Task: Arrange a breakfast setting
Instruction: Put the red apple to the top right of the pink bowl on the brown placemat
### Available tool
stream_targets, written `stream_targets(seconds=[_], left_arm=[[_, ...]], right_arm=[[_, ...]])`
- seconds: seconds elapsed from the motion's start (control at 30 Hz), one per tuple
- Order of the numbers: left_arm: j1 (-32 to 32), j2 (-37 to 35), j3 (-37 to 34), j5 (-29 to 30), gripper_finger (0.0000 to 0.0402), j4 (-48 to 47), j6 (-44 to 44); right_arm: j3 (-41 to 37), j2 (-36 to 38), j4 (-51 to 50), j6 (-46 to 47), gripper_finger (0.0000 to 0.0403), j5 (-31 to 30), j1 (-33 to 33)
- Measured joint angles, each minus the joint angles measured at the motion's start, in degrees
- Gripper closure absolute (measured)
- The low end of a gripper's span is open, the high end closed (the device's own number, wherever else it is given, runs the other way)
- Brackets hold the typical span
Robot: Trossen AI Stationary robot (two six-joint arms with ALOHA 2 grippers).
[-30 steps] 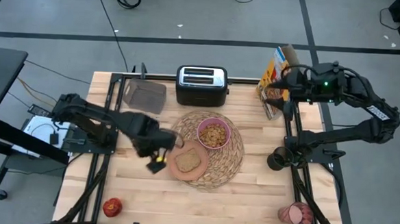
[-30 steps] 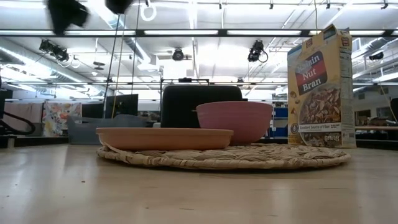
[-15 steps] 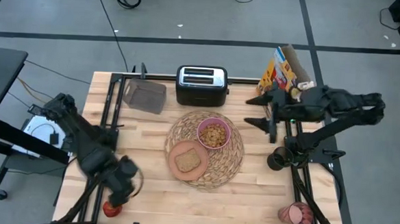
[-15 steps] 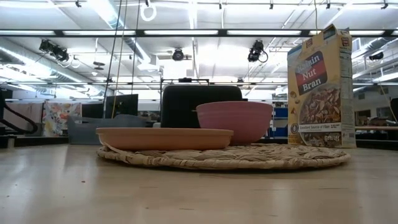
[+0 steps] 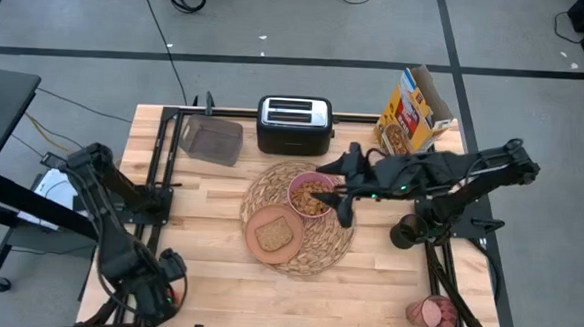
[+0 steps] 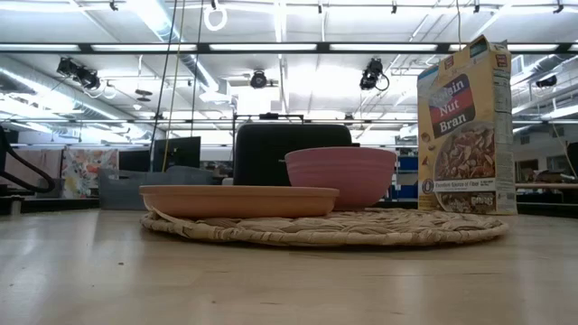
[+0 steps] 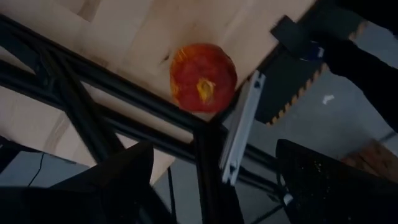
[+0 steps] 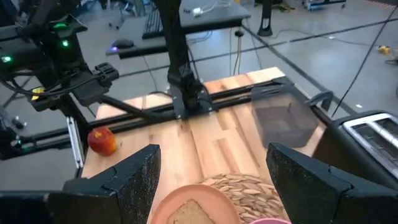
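Observation:
A round straw placemat (image 5: 313, 247) lies mid-table. On it stand a pink bowl (image 5: 311, 195) with cereal and a salmon-tan plate (image 5: 253, 240) bearing a toast slice (image 5: 275, 233). A small red apple (image 7: 203, 76) rests on the table's near left corner, also in the right wrist view (image 8: 102, 140). My left gripper (image 5: 155, 295) hovers over the apple, open (image 7: 217, 186). My right gripper (image 5: 332, 194) is open (image 8: 214, 180) just right of the bowl, above the placemat. A pinkish-red cup (image 5: 432, 313) lies at the near right corner. I see no spoon.
A black-and-silver toaster (image 5: 294, 124) stands at the far edge, a grey tray (image 5: 211, 139) to its left, and a yellow cereal box (image 5: 412, 112) at the far right. Bare wood lies along the near edge between apple and cup.
My left gripper has swung from the plate's left side toward the table's near left corner and now stands over the apple. My right gripper has come from the cereal box toward the table's left and near side, ending beside the bowl. The objects have not moved.

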State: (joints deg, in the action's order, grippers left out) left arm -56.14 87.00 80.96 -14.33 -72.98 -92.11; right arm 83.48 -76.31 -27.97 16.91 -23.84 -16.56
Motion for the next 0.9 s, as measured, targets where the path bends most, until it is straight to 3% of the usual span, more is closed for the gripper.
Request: stream_targets(seconds=[0.3,0.63,0.9], left_arm=[[0.0,7.1,-0.9,-1.9,0.0058,2.6,0.1],[0.0,11.2,-0.9,-2.0,0.0058,3.5,-0.7],[-2.2,11.4,-10.4,-3.3,0.0058,13.2,-5.0]], right_arm=[[0.0,-1.9,6.9,-0.1,0.0107,5.7,0.0],[0.0,-0.6,8.8,0.1,0.0092,6.0,0.0],[0.0,-0.6,8.7,0.4,0.0091,5.6,-1.6]])
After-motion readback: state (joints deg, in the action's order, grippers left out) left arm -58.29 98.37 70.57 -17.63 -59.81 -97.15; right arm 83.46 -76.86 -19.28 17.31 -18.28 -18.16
